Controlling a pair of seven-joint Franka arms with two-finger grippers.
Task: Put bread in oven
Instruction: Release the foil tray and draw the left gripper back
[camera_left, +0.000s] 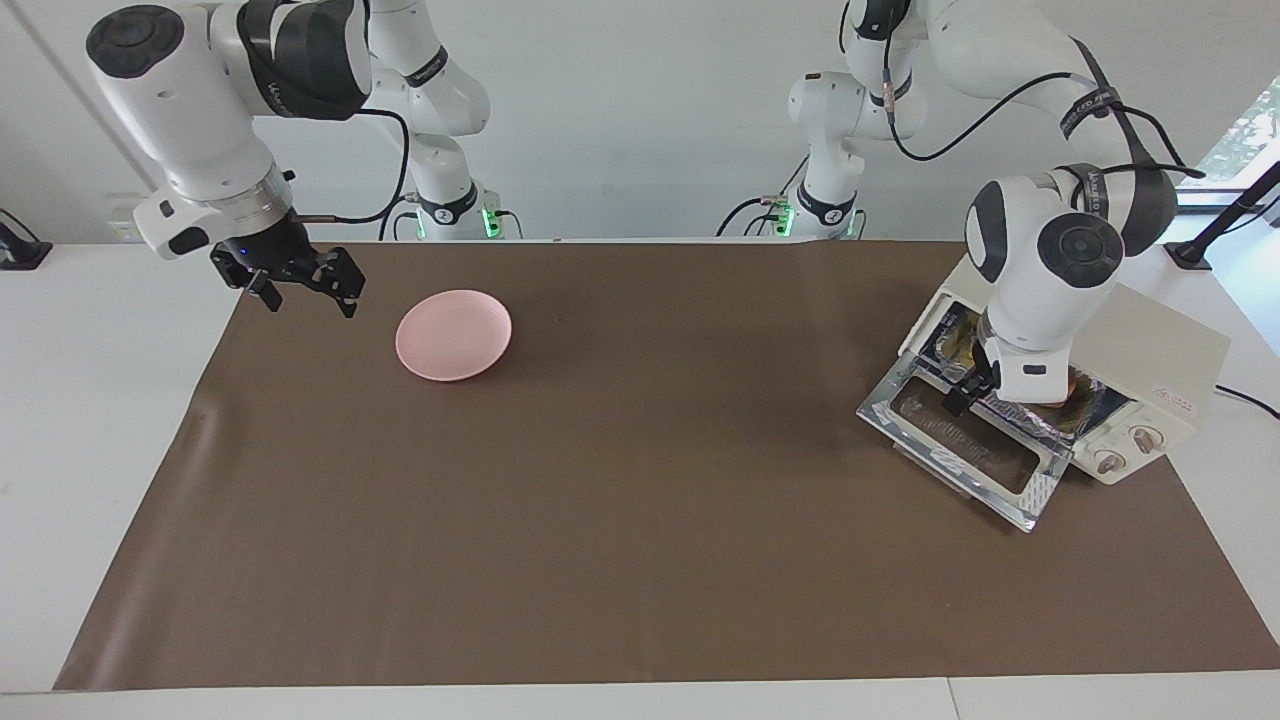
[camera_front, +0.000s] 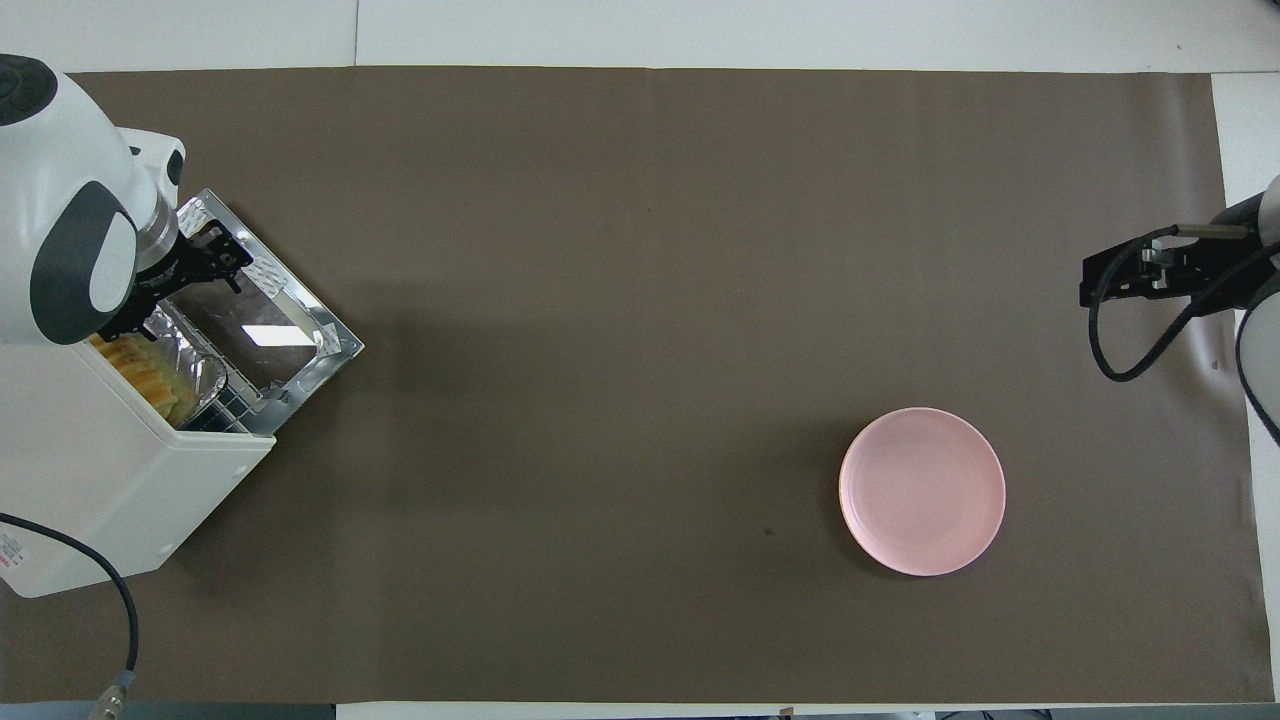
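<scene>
The cream-white oven (camera_left: 1160, 350) stands at the left arm's end of the table, and it also shows in the overhead view (camera_front: 120, 470). Its glass door (camera_left: 970, 450) lies folded down and open. The yellow-orange bread (camera_front: 150, 375) lies inside on a silver foil tray (camera_front: 195, 365). In the facing view the left wrist hides most of the bread. My left gripper (camera_left: 957, 400) hangs over the open door, just in front of the oven's mouth, open and empty (camera_front: 218, 262). My right gripper (camera_left: 308, 298) waits open and empty over the mat's edge at the right arm's end (camera_front: 1092, 282).
An empty pink plate (camera_left: 453, 335) sits on the brown mat (camera_left: 640, 520) near the right gripper, and it also shows in the overhead view (camera_front: 922, 490). A black cable (camera_left: 1245, 398) runs from the oven across the white tabletop.
</scene>
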